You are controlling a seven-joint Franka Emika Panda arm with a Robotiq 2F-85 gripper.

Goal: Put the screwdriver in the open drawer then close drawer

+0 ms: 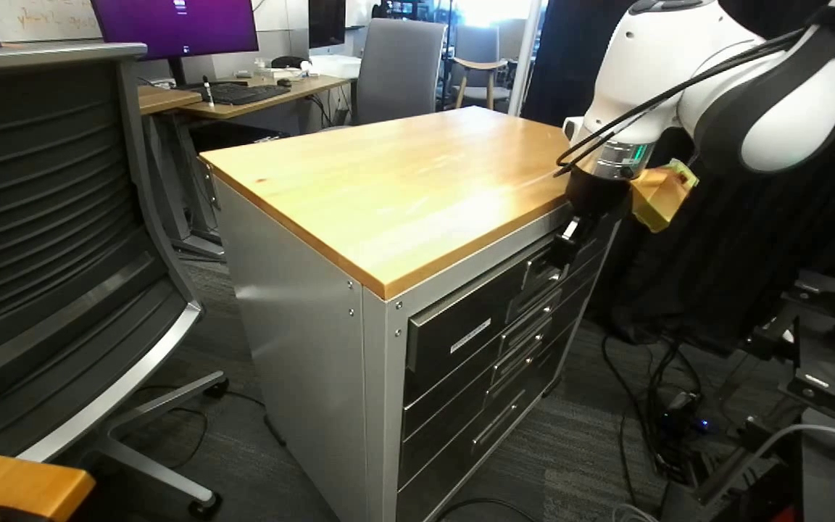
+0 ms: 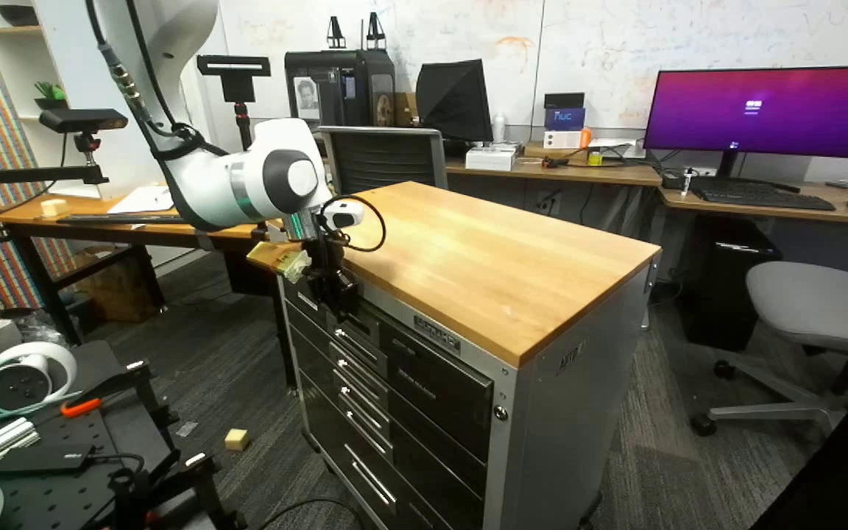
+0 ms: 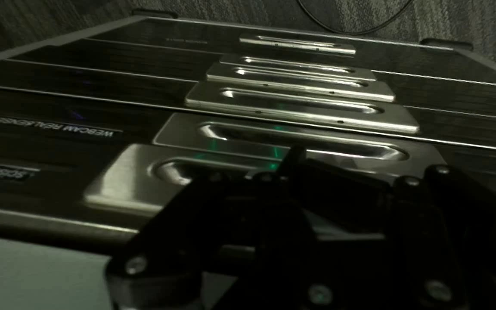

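Note:
The wide top drawer (image 1: 446, 319) of the wooden-topped grey cabinet looks shut or nearly shut. Its dark front also shows in an exterior view (image 2: 435, 379) and in the wrist view (image 3: 67, 185), with labels and metal handle plates. My gripper (image 1: 561, 254) is pointed down in front of this drawer's handle, just below the worktop edge. In the wrist view the black fingers (image 3: 284, 172) meet in front of the handle and hold nothing visible. Whether they touch the drawer I cannot tell. The screwdriver is hidden or out of view. The drawer's inside is not visible.
The wooden worktop (image 1: 388, 174) overhangs the drawers beside the arm. More drawers with handles (image 3: 304, 103) lie below the top one. A yellow block (image 1: 660, 196) is fixed at the wrist. Chairs (image 1: 48, 254) and desks stand around. A small yellow cube (image 2: 236, 439) lies on the floor.

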